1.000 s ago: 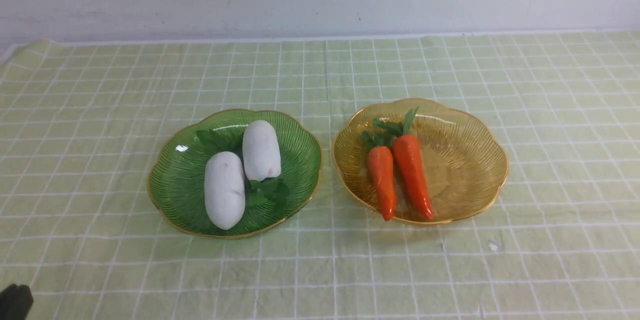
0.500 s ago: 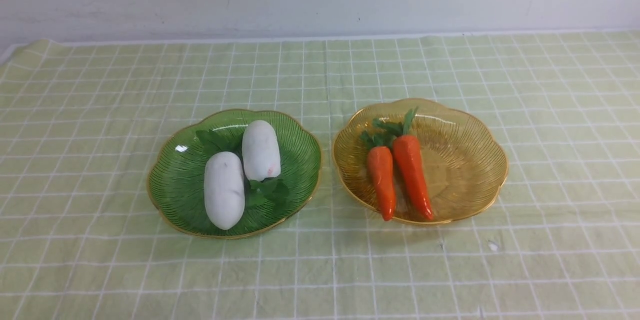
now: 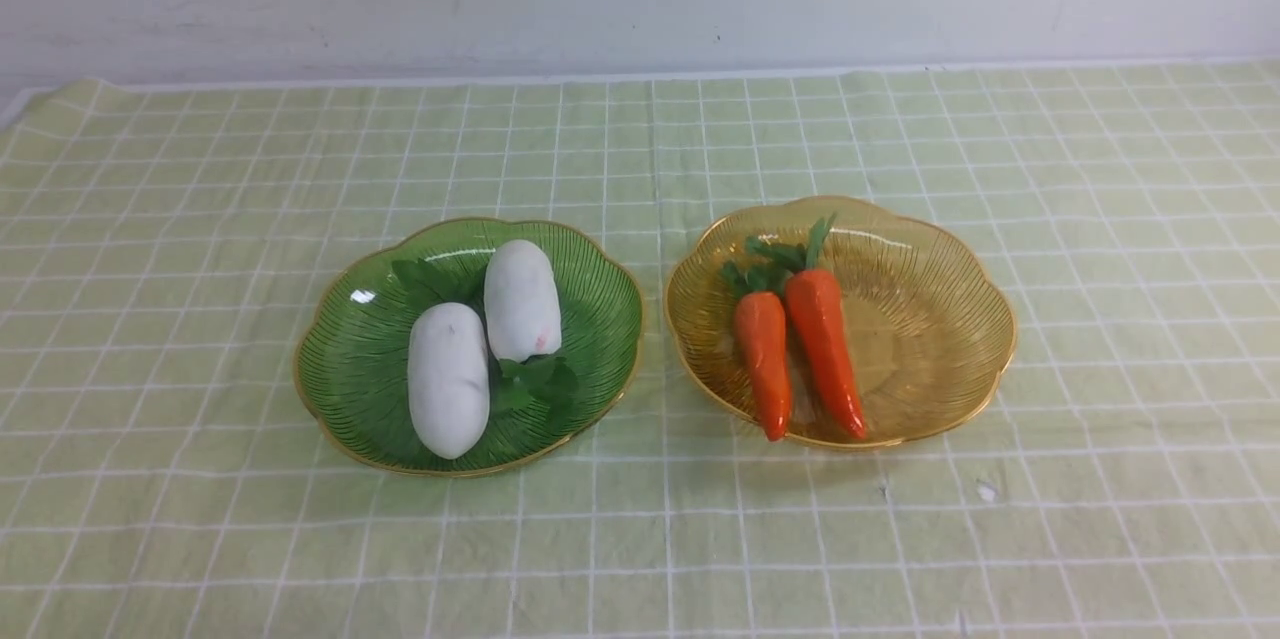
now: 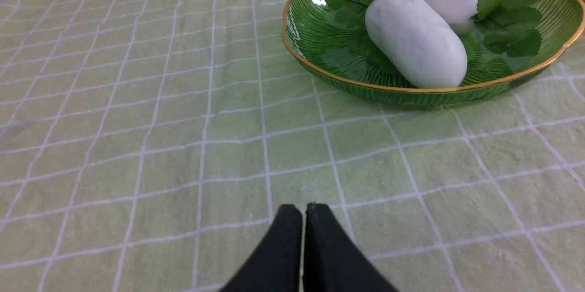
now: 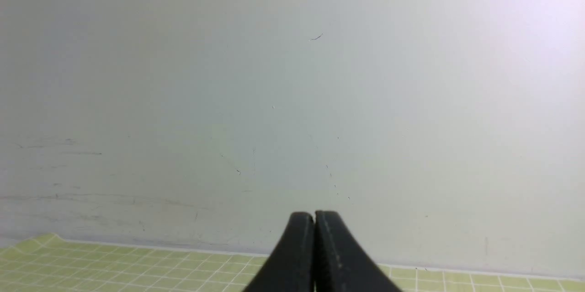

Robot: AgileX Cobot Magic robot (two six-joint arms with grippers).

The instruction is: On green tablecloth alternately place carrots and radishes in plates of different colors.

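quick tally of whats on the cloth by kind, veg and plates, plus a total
radishes: 2, one and another, both in the green plate
carrots: 2, one and another, both in the amber plate
plates: 2, green plate and amber plate
total: 6

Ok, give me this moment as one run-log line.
radishes: both in green plate | carrots: both in amber plate | left gripper: shut, empty | right gripper: shut, empty
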